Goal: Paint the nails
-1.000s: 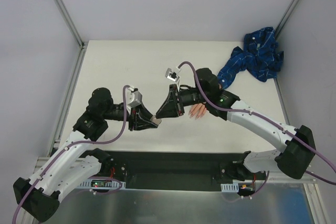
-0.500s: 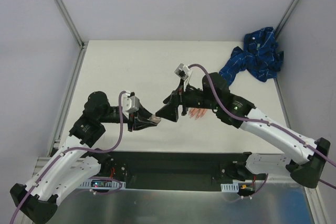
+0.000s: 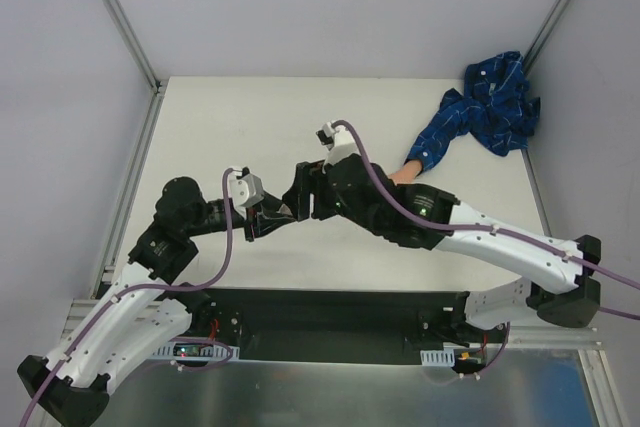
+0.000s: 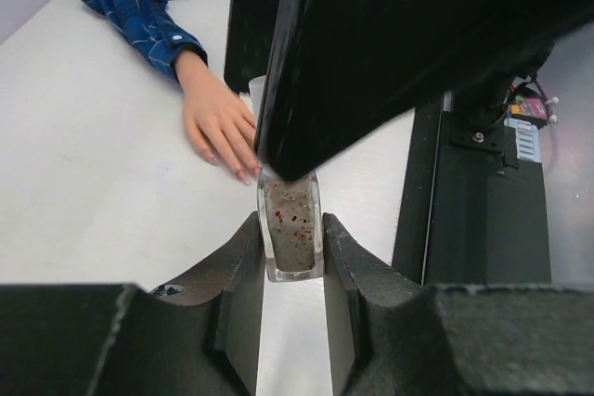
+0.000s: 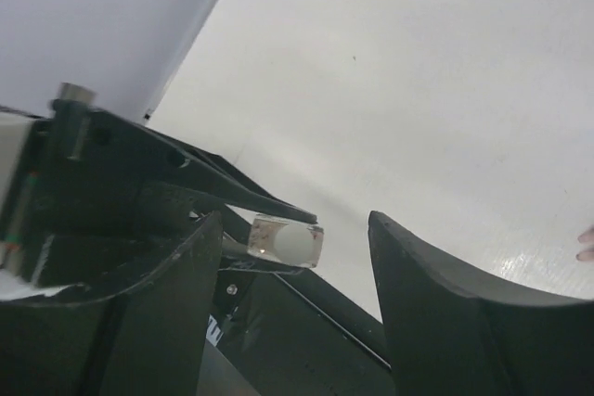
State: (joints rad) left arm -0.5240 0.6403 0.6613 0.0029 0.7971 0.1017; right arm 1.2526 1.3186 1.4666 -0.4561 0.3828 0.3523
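Nails of mannequin hand face up on table; left end effector clamped on polish bottle, right end effector apart.

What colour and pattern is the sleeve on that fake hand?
The sleeve is dark blue with thin pale checked lines; clearest in the left wrist view.

Clear glossy bottle — blue cloth sleeve — matt table
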